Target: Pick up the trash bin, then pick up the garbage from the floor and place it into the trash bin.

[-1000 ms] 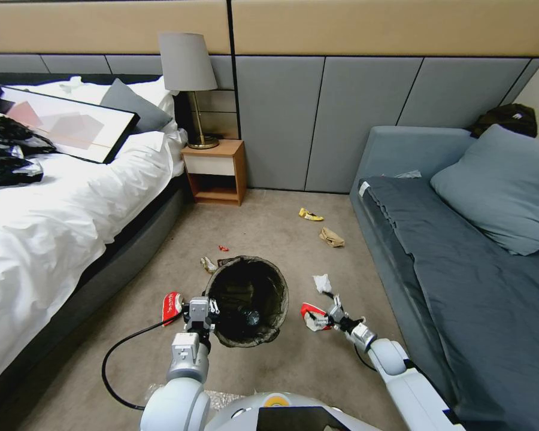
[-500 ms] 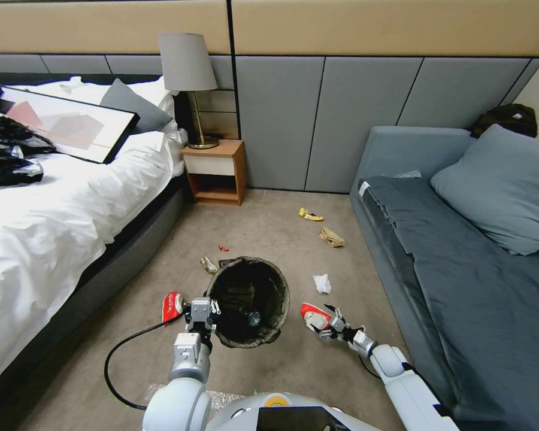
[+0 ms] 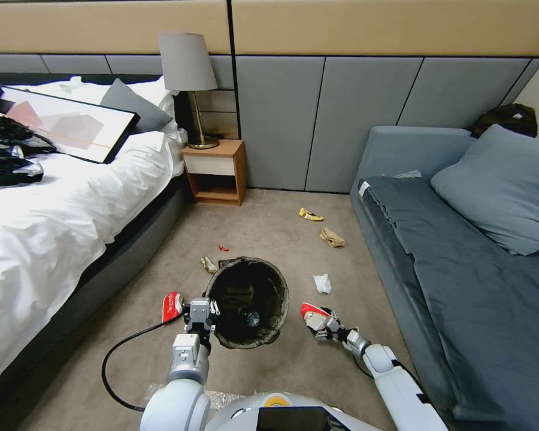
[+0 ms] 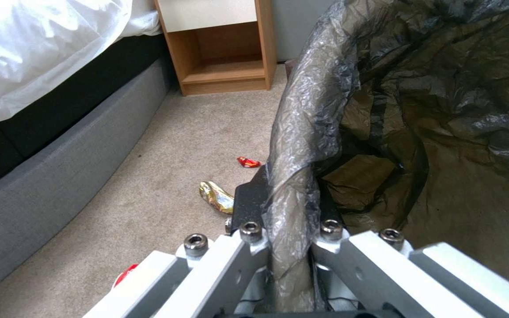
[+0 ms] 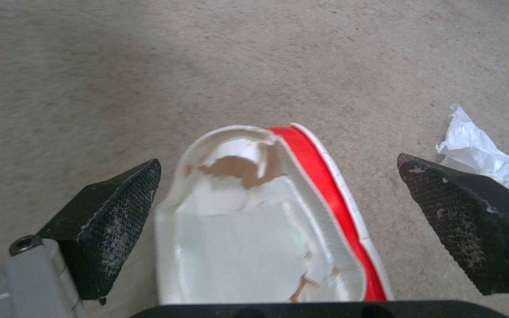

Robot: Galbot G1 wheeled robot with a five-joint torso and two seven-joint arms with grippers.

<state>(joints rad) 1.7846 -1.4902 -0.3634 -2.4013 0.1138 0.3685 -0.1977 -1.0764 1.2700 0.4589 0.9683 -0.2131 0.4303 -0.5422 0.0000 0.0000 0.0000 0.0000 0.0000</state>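
Bin held, right gripper lined up on a wrapper.

Our left gripper (image 4: 290, 247) has its fingers clamped on the bagged rim of the trash bin (image 3: 248, 301). Right gripper (image 5: 278, 221) fingers are apart, with a red-and-white wrapper (image 5: 266, 221) lying on the floor (image 3: 269, 227) between them. Next, we judge: close, lift, drop in bin. We count six other pieces: white tissue (image 3: 322, 282) just beyond the right fingers, brown paper (image 3: 332, 237), yellow wrapper (image 3: 310, 214), gold wrapper (image 4: 217, 197), red scrap (image 4: 248, 162), second red-and-white wrapper (image 3: 172, 305).

Lamp (image 3: 187, 72) on nightstand (image 3: 214, 171) between bed (image 3: 54, 227) and sofa (image 3: 461, 263).
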